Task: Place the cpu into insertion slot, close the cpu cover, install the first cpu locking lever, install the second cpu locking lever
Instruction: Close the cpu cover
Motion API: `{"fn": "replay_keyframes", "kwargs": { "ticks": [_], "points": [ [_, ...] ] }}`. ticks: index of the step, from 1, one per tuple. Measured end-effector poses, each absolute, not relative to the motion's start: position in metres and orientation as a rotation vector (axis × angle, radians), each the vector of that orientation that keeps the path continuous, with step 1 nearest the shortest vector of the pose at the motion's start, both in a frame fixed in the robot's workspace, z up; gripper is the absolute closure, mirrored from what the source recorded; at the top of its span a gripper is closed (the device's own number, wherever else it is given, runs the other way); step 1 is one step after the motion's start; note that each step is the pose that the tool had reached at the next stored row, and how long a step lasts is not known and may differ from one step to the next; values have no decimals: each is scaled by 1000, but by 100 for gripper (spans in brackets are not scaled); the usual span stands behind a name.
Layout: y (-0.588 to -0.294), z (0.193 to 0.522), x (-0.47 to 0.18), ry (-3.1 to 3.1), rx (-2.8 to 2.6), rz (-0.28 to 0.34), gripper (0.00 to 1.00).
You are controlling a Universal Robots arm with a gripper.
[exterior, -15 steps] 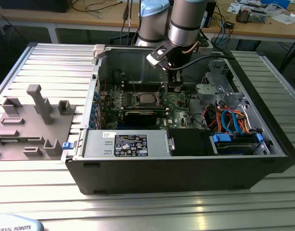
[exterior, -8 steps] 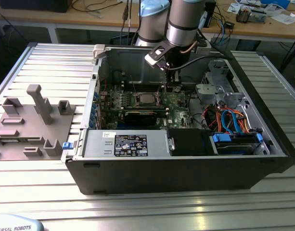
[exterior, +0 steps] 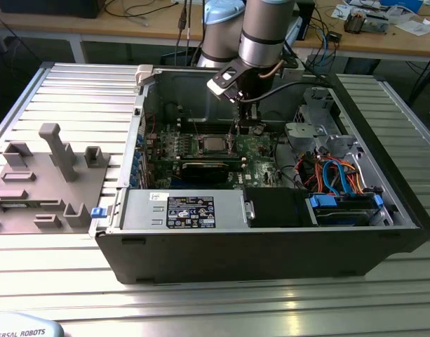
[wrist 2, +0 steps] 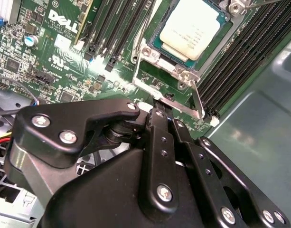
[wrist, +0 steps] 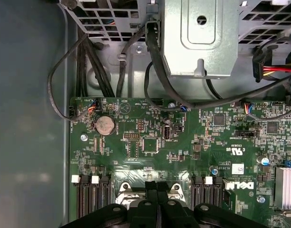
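- In the exterior view, an open computer case (exterior: 271, 239) lies on its side on the ribbed metal table (exterior: 200, 302).
- The arm (exterior: 267, 28) comes in over the case's far wall.
- Its gripper (exterior: 239, 132) hangs low over the green motherboard (exterior: 260, 149).
- The gripper is just to the exterior view's right of the cpu (exterior: 213, 145), whose silver top shows near the board's middle.
- A labelled power supply (exterior: 190, 210) sits along the case's near wall.
- A grey fixture tray (exterior: 39, 189) stands on the table, apart from the case, on the exterior view's left.
- In the second wrist view, the cpu (wrist 2: 190, 31) sits seated in the insertion slot (wrist 2: 154, 37), of which little more than a dark rim shows.
- The cpu cover (wrist 2: 166, 64) appears to stand raised off the chip, with long black memory slots (wrist 2: 117, 28) flanking the socket.
- The gripper (wrist 2: 164, 113) is clenched, its black fingers (wrist 2: 159, 128) side by side with no gap.
- Its tips are at the raised cover's silver edge. I cannot tell whether they pinch it.
- In the first wrist view, the clenched gripper (wrist: 157, 186) meets the board between two banks of memory slots (wrist: 90, 199).
- Silver socket metal (wrist: 128, 191) shows on either side of the tips.
- A coin battery (wrist: 105, 125) sits near a board corner.
- Beyond the board's edge, black cables (wrist: 95, 61) run beside a metal drive cage (wrist: 202, 38).
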State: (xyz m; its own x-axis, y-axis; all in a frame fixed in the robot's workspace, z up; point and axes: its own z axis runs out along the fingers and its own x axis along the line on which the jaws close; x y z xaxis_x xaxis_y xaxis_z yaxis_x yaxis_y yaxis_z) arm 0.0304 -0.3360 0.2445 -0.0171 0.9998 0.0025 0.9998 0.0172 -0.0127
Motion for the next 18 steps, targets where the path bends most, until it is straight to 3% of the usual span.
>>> {"fn": "replay_keyframes", "kwargs": {
  "ticks": [18],
  "points": [
    [-336, 243, 26, -2233, -2195, 11, 89]
  ]
}}
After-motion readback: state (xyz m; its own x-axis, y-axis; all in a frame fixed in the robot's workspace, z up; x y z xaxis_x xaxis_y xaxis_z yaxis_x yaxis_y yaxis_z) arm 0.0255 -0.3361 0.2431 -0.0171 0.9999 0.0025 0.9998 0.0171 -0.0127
